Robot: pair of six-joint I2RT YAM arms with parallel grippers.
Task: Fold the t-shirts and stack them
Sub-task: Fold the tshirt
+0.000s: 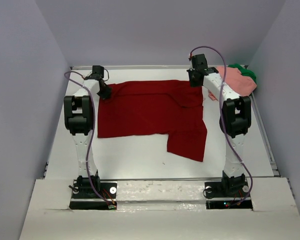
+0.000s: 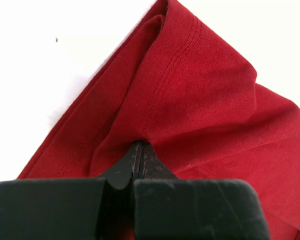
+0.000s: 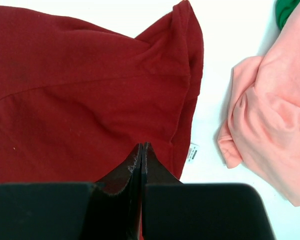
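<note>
Both arms are stretched forward from their bases, elbows up, wrists tipped down — the left gripper [image 1: 104,93] and the right gripper [image 1: 194,80] each have their fingers squeezed together, the left pinching the far edge of the dark red t-shirt [image 1: 150,112], the right empty above it.

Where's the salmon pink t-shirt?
Top view: the salmon pink cloth t-shirt is bunched at the table's far right corner beside the green cloth t-shirt, right of the right gripper above the dark red t-shirt.
</note>
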